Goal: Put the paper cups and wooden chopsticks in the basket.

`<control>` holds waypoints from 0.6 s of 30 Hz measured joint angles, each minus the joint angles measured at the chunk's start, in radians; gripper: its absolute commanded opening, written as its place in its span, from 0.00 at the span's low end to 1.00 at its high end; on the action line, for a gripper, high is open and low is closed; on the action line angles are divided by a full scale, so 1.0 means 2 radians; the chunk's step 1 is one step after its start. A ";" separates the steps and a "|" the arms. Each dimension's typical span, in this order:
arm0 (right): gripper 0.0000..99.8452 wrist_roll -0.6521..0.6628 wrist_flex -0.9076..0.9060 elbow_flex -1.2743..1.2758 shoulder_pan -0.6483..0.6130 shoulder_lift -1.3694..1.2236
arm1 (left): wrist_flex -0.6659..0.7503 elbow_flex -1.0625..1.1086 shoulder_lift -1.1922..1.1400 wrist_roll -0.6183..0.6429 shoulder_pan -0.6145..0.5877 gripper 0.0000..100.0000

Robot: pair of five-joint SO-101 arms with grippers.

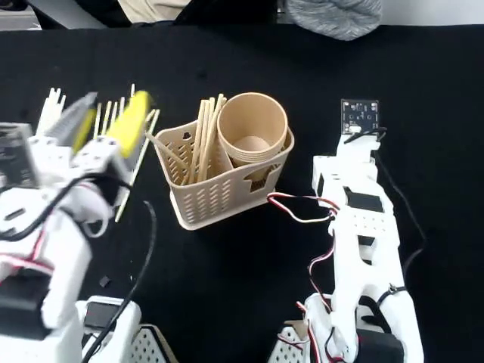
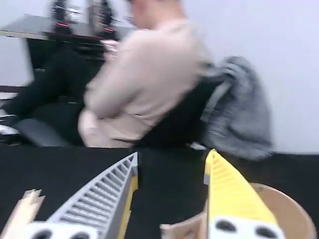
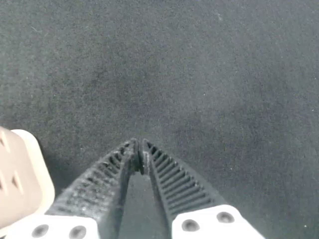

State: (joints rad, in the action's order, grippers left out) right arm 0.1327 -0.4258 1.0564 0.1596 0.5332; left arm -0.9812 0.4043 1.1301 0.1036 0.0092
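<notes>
Closest to me, the bases of the 2 arms sit at the near edge of the black bench (image 1: 227,295). The left arm (image 1: 53,234) stands up on the left side. The right arm (image 1: 363,234) lies stretched out low on the right, pointing away from me. A loop of red and white wires (image 1: 299,210) hangs off the right arm toward the basket (image 1: 219,203).

The right jaws are pressed together, their ribbed black tips touching with nothing between them, over bare bench cloth. In the right wrist view a cream corner of the basket (image 3: 20,179) sits just beside them.

The basket stands upright in the middle of the bench, with slotted walls and 2 compartments. The compartment on the left arm's side holds a bundle of wooden chopsticks (image 1: 203,140), standing on end and leaning a little. The compartment on the right arm's side holds the paper cups (image 1: 253,128), nested in a stack with mouths up and the top rim well above the basket wall.

Beside the basket, on the left arm's side, the left jaws hang above the bench and are partly open, 1 grey and 1 yellow, gripping nothing. Under and around them, loose chopsticks (image 1: 53,106) lie flat on the bench outside the basket, roughly parallel. I cannot count them, since the jaws cover part of the pile.

At the far edge, a grey garment (image 1: 333,15) hangs just past the bench.
</notes>
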 measured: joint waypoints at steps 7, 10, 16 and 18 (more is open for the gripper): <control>0.01 0.000 0.000 0.000 0.000 0.000 | -0.057 -0.035 -0.014 -0.006 -0.134 0.22; 0.01 0.000 0.000 0.000 0.000 0.000 | -0.074 -0.037 -0.049 -0.038 -0.182 0.22; 0.01 0.000 0.000 0.000 0.000 0.000 | -0.079 -0.037 -0.183 -0.111 -0.250 0.22; 0.01 0.000 0.000 0.000 0.000 0.000 | -0.078 -0.037 -0.232 -0.132 -0.268 0.22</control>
State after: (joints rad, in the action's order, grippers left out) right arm 0.1327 -0.4258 1.0564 0.1596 0.5332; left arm -1.1377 0.3307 0.6651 -0.1603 -0.5263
